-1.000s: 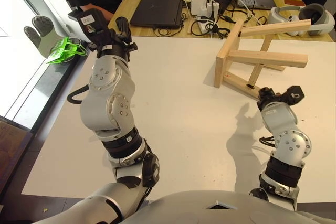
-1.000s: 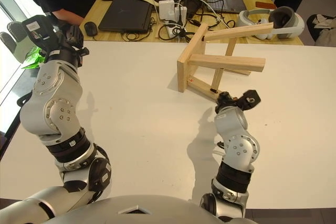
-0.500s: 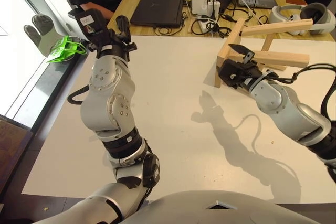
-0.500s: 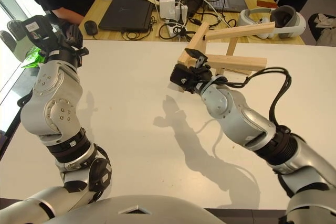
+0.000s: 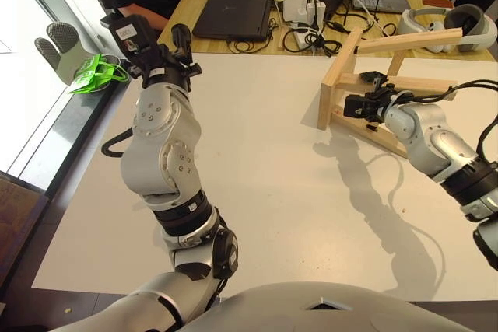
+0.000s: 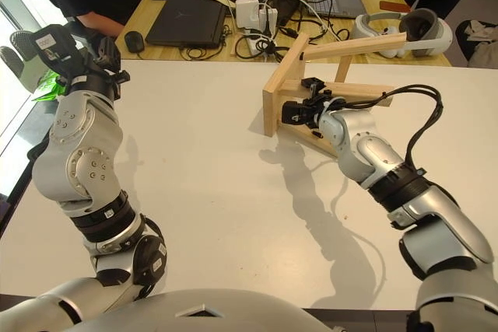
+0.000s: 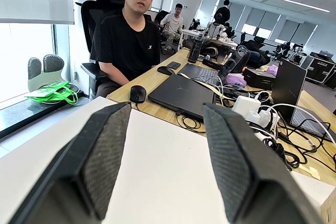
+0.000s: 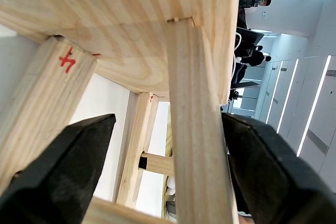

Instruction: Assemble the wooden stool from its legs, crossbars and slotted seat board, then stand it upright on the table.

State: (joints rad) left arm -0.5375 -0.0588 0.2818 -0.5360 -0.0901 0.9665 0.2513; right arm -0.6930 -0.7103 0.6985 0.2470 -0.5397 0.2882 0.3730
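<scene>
The wooden stool lies on its side at the far right of the white table. Its seat board stands on edge and its legs point right. My right gripper is at the stool's underside, just right of the seat board. In the right wrist view its open fingers straddle one leg, with a gap on one side. My left gripper is held up over the table's far left corner. It is open and holds nothing, as its pads show.
Beyond the table's far edge stands a wooden desk with a laptop, a power strip with cables and a VR headset. A green bag lies off the left edge. A person sits behind that corner.
My right arm has swung from beside the stool's near leg to the seat board, then shifted right from the seat board's edge to straddle a leg. The left arm has stayed put.
</scene>
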